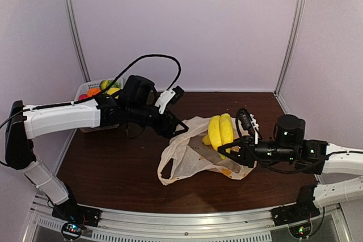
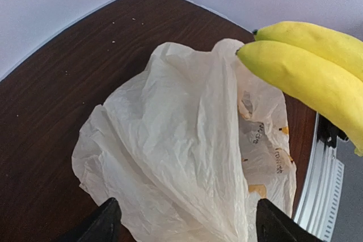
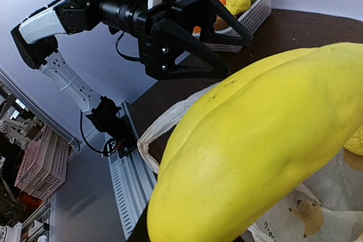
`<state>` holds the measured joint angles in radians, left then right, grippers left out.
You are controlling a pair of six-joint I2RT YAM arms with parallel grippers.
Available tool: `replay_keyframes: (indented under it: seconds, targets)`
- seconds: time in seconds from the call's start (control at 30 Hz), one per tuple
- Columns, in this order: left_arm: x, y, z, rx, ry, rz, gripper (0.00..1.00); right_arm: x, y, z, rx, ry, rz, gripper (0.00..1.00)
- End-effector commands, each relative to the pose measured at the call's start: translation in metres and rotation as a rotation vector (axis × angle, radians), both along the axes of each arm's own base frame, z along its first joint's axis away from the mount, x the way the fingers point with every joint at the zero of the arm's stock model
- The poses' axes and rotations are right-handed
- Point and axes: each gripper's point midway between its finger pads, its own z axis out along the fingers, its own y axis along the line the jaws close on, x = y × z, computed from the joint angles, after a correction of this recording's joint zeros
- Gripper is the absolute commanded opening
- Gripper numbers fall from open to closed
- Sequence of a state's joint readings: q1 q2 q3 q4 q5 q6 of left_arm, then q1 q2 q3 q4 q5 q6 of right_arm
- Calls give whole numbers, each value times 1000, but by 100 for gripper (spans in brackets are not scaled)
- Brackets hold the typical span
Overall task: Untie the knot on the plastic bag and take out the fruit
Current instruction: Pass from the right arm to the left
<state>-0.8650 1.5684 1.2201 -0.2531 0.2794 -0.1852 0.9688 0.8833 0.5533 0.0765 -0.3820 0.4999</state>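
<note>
**Top view.** Your landmark is the plastic bag (image 1: pixel 190 154), lying crumpled and flattened on the brown table (image 1: pixel 113 168). Your right gripper (image 1: pixel 229 152) sits at the bag's right edge. Its fingers are clamped on the lower end of the bananas (image 1: pixel 220 130), which rise above the bag's upper right part, outside the plastic. A small yellow piece (image 1: pixel 206 139) shows just left of the bananas' base; you cannot tell whether it lies inside the bag. Your left gripper (image 1: pixel 178 128) hovers at the bag's upper left edge, with its fingers spread wide and nothing between them. Well to the left of the bag, by the back wall, the white basket (image 1: pixel 79 92) holds yellow, orange and green pieces.

**Left wrist view.** The bag (image 2: pixel 170 157) lies beyond the two dark fingertips (image 2: pixel 105 224), which stand far apart. The bananas (image 2: pixel 306 66) hang over its right side.

**Right wrist view.** The bananas (image 3: pixel 272 151) fill the foreground.
</note>
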Motion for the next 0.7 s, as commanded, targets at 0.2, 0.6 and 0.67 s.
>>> replay_keyframes:
  seconds: [0.2, 0.6, 0.67]
  targets:
    - [-8, -5, 112, -365, 79, 94, 87, 18, -22, 47, 46, -150, -155, 0]
    - [-106, -37, 154, -628, 263, -145, 88, -11, 12, 82, 191, -217, -5, 0]
    - [-116, -42, 158, -662, 296, -179, 88, -16, 17, 87, 202, -225, 11, 0]
